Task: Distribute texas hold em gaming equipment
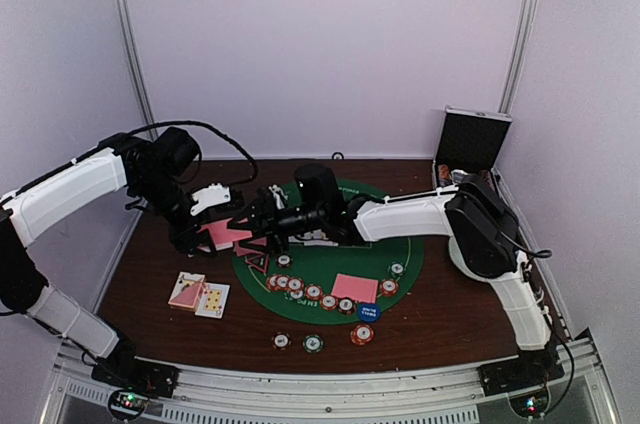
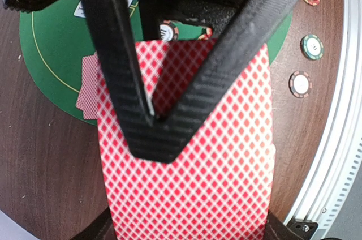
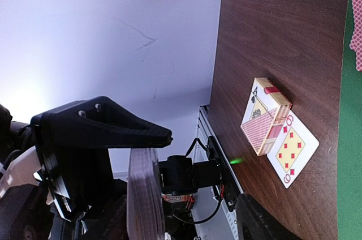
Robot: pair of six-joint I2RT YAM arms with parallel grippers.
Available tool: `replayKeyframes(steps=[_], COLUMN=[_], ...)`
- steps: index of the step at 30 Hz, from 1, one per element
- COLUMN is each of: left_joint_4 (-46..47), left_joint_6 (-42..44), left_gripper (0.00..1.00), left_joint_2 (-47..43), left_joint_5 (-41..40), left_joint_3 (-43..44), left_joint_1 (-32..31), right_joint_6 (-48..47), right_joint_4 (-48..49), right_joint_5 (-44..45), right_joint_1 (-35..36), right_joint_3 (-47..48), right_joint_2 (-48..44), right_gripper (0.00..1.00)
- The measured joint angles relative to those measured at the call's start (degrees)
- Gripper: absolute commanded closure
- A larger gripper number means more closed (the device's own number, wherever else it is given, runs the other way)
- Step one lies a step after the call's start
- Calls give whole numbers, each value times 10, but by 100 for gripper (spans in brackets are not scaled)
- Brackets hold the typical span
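The table [image 1: 445,316] is dark brown wood with a metal rail along its near edge. A round green felt mat [image 1: 345,260] lies flat at its middle. Left of the mat, on bare wood, sits a card box [image 3: 264,116] resting partly across a face-up diamonds card [image 3: 293,150]. 3 poker chips lie singly on the wood just in front of the mat: a red one [image 1: 362,334], a green one [image 1: 313,343] and a third [image 1: 281,341]. A black-and-silver case [image 1: 470,144] stands at the far right corner.

Left gripper [image 1: 232,216] and right gripper [image 1: 264,224] meet at pink-backed cards [image 1: 222,235] over the green mat [image 1: 405,249] — its left edge.
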Motion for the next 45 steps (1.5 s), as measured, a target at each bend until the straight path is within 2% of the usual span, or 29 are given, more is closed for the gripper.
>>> replayKeyframes(steps=[7, 15, 27, 37, 45], left_joint_4=[-1, 2, 10, 12, 12], left_joint_6=[0, 0, 0, 1, 1], left_gripper=[100, 100, 100, 100, 100], left_joint_2=[0, 0, 0, 0, 0], left_joint_5=[-2, -3, -8, -15, -19], left_joint_3=[0, 0, -3, -3, -3], left_joint_1=[0, 0, 0, 0, 0], right_joint_6=[3, 12, 34, 30, -31], right_joint_4=[9, 12, 28, 19, -60], right_joint_5=[-1, -2, -8, -16, -30], right_joint_1=[-2, -4, -4, -26, -75], right_joint_3=[-20, -41, -69, -103, -155], right_joint_2=[-18, -42, -63, -100, -159], right_gripper=[56, 66, 99, 100, 100])
